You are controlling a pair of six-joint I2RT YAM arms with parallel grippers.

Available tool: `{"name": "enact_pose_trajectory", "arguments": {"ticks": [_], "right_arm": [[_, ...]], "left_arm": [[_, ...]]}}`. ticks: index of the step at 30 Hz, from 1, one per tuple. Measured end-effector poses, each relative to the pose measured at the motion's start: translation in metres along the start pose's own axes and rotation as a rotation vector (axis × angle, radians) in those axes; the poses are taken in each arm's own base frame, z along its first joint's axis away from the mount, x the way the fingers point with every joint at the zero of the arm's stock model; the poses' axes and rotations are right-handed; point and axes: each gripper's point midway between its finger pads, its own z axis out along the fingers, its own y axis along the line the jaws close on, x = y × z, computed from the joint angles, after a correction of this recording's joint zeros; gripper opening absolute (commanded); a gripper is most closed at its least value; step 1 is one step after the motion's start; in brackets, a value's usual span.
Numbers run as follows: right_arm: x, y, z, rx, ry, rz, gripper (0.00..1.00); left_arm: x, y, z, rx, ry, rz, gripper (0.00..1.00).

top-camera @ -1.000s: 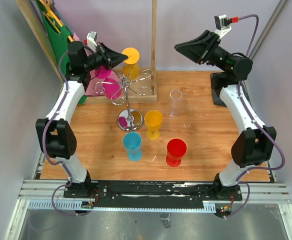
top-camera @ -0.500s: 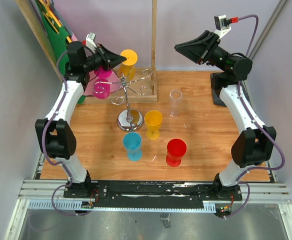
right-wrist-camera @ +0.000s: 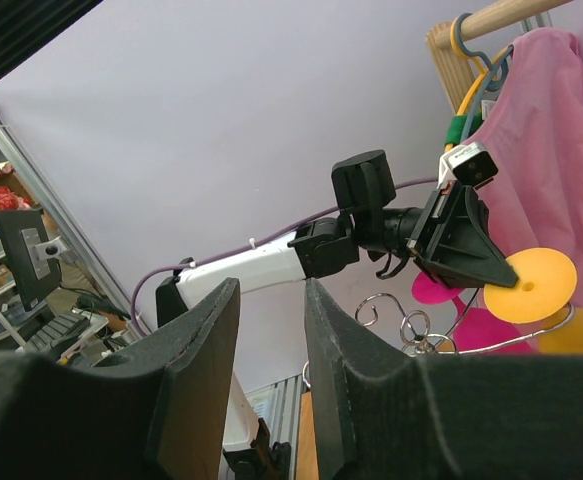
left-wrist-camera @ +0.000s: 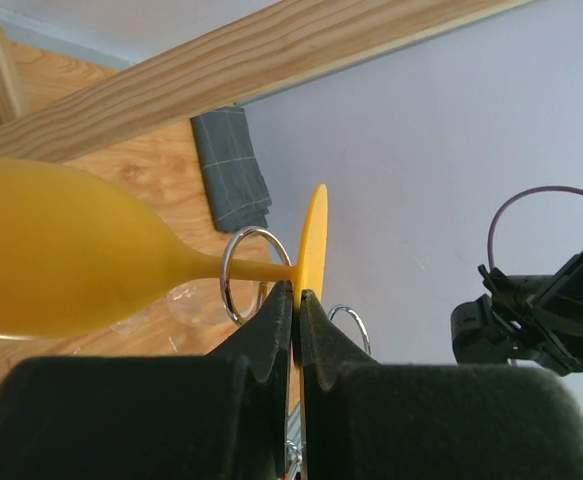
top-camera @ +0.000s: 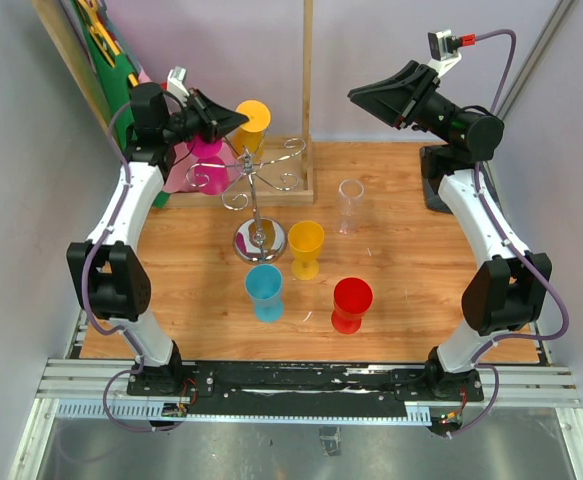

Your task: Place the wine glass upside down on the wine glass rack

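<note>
From above, the left gripper (top-camera: pixel 233 121) holds the yellow wine glass (top-camera: pixel 255 114) aloft beside the wine glass rack (top-camera: pixel 258 190), not yet hung; its wrist view shows fingers (left-wrist-camera: pixel 271 330) pinching the foot; the right gripper (right-wrist-camera: pixel 269 300) is parted and empty.

The wine glass rack (top-camera: pixel 258 205) is stood on the bench (top-camera: pixel 411 290), left of centre. The wine glass (top-camera: pixel 255 117) is held by its foot in the left end effector (top-camera: pixel 239 121), above the rack's far arms. The hung glasses (top-camera: pixel 209 162) are located at the rack's left side. On the bench, a second glass (top-camera: pixel 306 243) is set just right of the rack base, a third glass (top-camera: pixel 264 290) near of it, a fourth glass (top-camera: pixel 351 302) near and right, and a fifth glass (top-camera: pixel 350 203) straight behind the fourth. The right end effector (top-camera: pixel 363 96) is positioned high at far right, well apart.
</note>
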Motion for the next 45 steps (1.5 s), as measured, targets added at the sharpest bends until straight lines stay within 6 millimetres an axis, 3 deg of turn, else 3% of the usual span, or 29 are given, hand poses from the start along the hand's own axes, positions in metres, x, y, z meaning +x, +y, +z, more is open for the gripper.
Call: {"name": "enact_pose_trajectory", "arguments": {"ticks": [12, 19, 38, 45], "right_arm": [[0.0, -0.001, 0.0, 0.001, -0.001, 0.002, 0.34], [0.001, -0.002, -0.001, 0.004, -0.001, 0.006, 0.34], [0.003, -0.004, -0.002, 0.009, 0.0, 0.013, 0.41], [0.009, -0.02, -0.005, 0.06, 0.008, 0.03, 0.42]], "left_arm": [[0.0, 0.002, -0.005, -0.026, -0.006, 0.007, 0.19], [-0.002, -0.003, -0.01, -0.026, -0.016, 0.019, 0.35], [-0.009, -0.019, -0.039, -0.081, -0.077, 0.079, 0.41], [-0.011, -0.03, -0.056, -0.079, -0.106, 0.115, 0.41]]}}
